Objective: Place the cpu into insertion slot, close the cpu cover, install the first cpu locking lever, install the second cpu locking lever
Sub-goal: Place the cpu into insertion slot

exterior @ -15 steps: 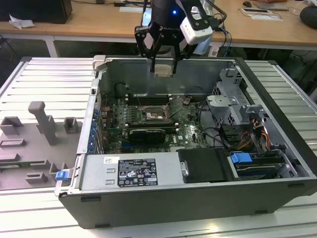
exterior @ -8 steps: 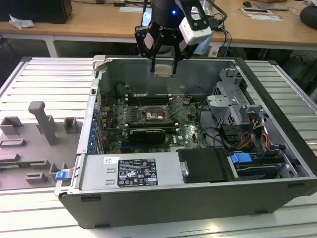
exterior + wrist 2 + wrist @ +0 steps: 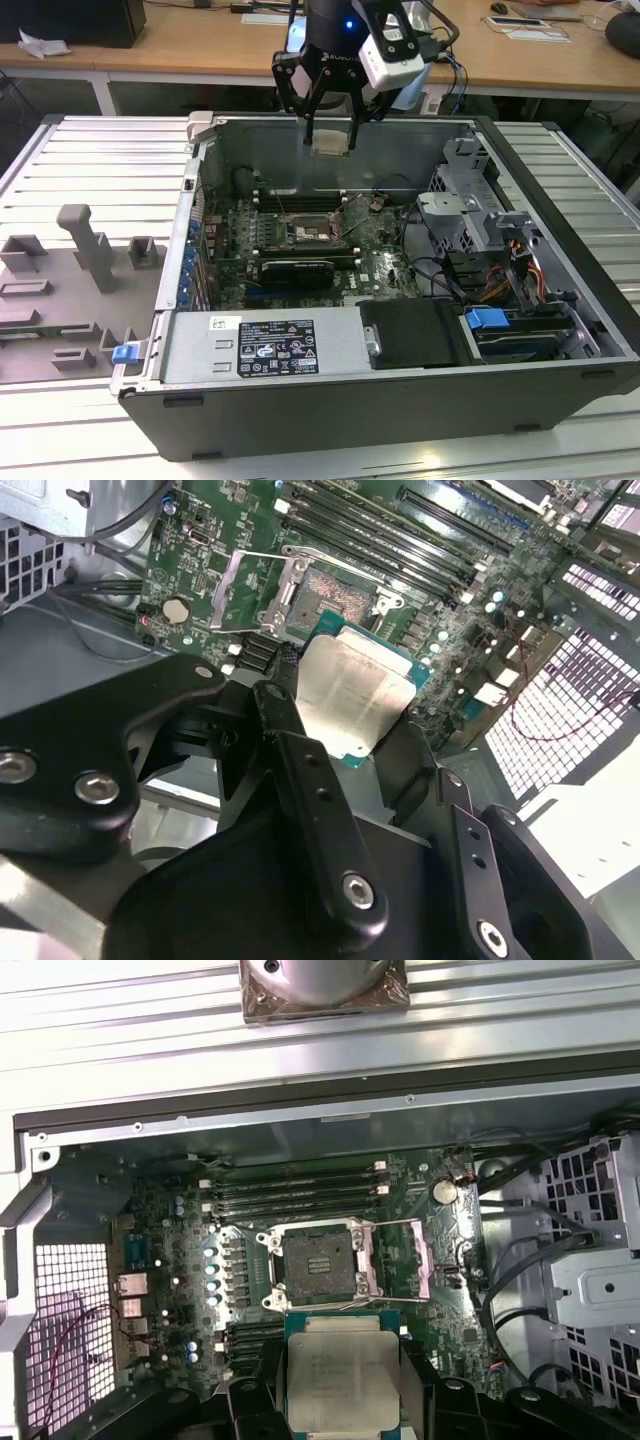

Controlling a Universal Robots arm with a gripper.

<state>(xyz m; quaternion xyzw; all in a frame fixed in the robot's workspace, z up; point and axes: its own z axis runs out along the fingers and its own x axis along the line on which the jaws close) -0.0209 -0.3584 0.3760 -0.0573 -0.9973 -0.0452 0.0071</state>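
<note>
The hand's point(image 3: 350, 715) black linkages sit closest in the second wrist view. Its fingers are set wide on opposite edges of the cpu point(image 3: 355, 695), metal top toward the wrist, probably so that the chip can go down level.

Well below the hand, the open computer case point(image 3: 300, 420) rests on the slatted bench point(image 3: 90, 170). The green motherboard point(image 3: 170, 1260) lies on the case's floor. Beneath the hand are the black graphics card point(image 3: 297, 270) on one side of the socket and the memory slots point(image 3: 300, 1195) on the other. The cpu cover point(image 3: 415, 1260) is swung open sideways, so the insertion slot point(image 3: 318, 1265) lies bare and apart from the held chip. Nothing appears to block the drop except that raised cover beside the socket.
</note>
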